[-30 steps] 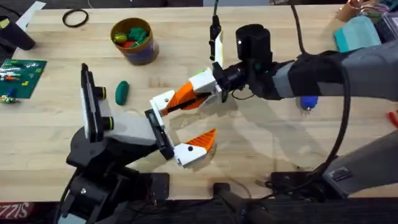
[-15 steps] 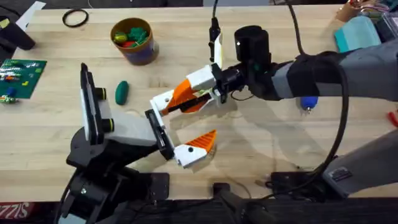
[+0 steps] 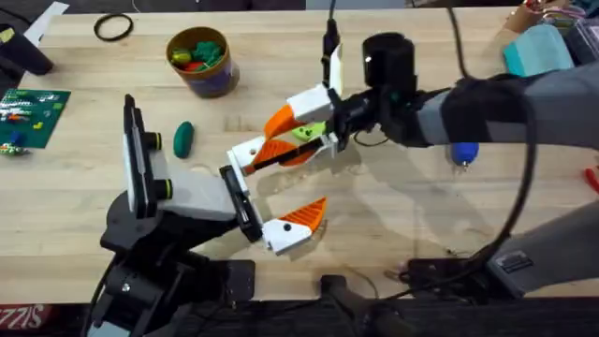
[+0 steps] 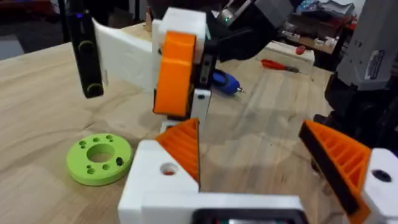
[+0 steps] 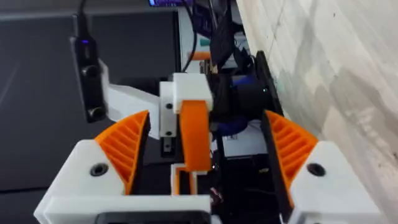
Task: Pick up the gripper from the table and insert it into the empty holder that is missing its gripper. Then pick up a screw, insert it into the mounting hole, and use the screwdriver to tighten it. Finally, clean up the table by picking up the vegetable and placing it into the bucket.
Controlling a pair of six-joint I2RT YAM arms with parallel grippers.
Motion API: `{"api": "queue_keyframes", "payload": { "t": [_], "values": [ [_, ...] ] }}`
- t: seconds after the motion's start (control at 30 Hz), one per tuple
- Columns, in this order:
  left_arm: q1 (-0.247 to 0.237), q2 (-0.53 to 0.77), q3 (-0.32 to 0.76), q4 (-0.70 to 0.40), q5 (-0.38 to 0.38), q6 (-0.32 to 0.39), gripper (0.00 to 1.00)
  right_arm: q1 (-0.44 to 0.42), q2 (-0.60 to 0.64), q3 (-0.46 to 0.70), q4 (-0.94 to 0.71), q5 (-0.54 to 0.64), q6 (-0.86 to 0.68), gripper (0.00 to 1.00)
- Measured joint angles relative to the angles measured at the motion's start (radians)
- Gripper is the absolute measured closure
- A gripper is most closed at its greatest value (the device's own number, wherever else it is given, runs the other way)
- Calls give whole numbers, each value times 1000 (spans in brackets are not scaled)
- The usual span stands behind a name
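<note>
**A:** Overhead, we see the left gripper point(image 3: 295, 180) in the middle of the table point(image 3: 393, 225), its two white fingers with orange pads spread wide. Do we agree?

**B:** We do. In the left wrist view the left gripper point(image 4: 249, 134) shows bare wood between its pads and nothing held.

**A:** The right gripper point(image 3: 295, 131) comes in from the right and meets it just on the far side. How do its fingers stand?

**B:** In the right wrist view the right gripper point(image 5: 206, 124) is also spread. An orange-and-white finger of the left gripper point(image 5: 194, 124) stands upright between the pads. We cannot tell whether it touches either pad.

**A:** We see a green disc point(image 4: 99, 158) flat on the wood just beside the left gripper. Where is the screwdriver?

**B:** The screwdriver point(image 3: 463, 154) lies on the table to the right, partly under the right arm. From the left wrist, the screwdriver point(image 4: 225, 81) shows beyond the orange finger.

**A:** And the bucket?

**B:** The bucket point(image 3: 201, 61) stands upright at the far left, with coloured pieces inside. The green vegetable point(image 3: 182, 139) lies on the wood nearer than the bucket and apart from it.

**A:** We also note a black ring point(image 3: 112, 28) left of the bucket at the far edge.
</note>
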Motion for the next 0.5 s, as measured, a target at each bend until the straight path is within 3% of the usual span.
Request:
{"api": "queue_keyframes", "payload": {
  "t": [0.23,0.5],
  "values": [
    [0,0,0,0,0,0,15,-57,-102,-1,4,-16,-36,5],
    [0,0,0,0,0,0,14,-116,-108,-2,1,-26,-45,4]
  ]
}}
